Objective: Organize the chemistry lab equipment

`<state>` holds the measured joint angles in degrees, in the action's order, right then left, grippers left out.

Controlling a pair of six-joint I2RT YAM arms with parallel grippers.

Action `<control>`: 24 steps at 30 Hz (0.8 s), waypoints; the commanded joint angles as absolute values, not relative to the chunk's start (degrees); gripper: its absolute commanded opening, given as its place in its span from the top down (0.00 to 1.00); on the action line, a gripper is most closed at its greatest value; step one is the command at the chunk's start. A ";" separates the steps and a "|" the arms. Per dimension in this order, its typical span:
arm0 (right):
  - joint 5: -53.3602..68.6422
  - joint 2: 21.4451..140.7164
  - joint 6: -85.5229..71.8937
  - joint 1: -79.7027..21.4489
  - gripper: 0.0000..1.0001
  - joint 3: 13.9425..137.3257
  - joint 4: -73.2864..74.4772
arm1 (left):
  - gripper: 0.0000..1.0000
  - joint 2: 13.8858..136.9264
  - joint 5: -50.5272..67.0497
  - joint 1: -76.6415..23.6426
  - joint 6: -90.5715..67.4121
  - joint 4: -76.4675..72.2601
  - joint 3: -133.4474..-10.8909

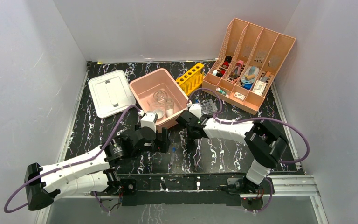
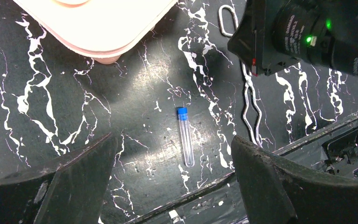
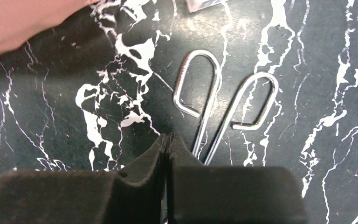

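The right gripper (image 3: 167,140) is down on the black marbled table (image 1: 98,135), its two fingers pressed together to a thin seam. The thin metal wire tongs (image 3: 205,107) lie flat just ahead of it, and their stems vanish beneath the right-hand finger, so it cannot be told whether they are pinched. The tongs are one pair of bright bent wire with two rounded loop handles, which sit side by side at the centre of the wrist view.

The left gripper (image 2: 171,142) hangs wide open at lower centre of the overhead view, holding nothing. One clear test tube (image 2: 185,140) with a blue cap lies on the table between its fingers.

A large pink tub (image 1: 142,86) crowds both grippers from just above. Inside it are one clear round glass flask (image 1: 160,97) and a small clear glass beaker (image 1: 169,107) – anything smaller is too blurred to count.

Further out are one white lid (image 1: 111,92) at upper left, one yellow tube rack (image 1: 191,78) at top centre, and one peach organizer (image 1: 254,51) with four filled slots at upper right.
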<state>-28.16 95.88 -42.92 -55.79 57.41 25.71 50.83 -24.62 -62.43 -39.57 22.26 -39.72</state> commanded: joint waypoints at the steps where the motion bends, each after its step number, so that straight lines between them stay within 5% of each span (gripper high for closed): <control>1: -30.83 91.49 -41.08 -54.14 0.92 60.48 28.31 | 0.09 50.55 -25.27 -62.67 -39.02 21.49 -39.62; 5: -30.79 89.35 -39.78 -52.82 0.91 60.48 28.29 | 0.09 50.86 -24.82 -62.71 -39.12 20.88 -39.35; 13: -26.83 83.24 -41.55 -52.18 0.54 54.74 28.02 | 0.08 52.75 -14.00 -62.67 -32.05 13.43 -39.01; 16: -27.26 80.61 -41.70 -51.64 0.50 52.10 27.40 | 0.12 56.80 -4.34 -63.64 -28.29 7.75 -38.62; 24: -29.71 75.49 -41.65 -47.01 0.48 50.96 29.98 | 0.05 77.81 -10.39 -71.73 -28.53 14.38 -50.49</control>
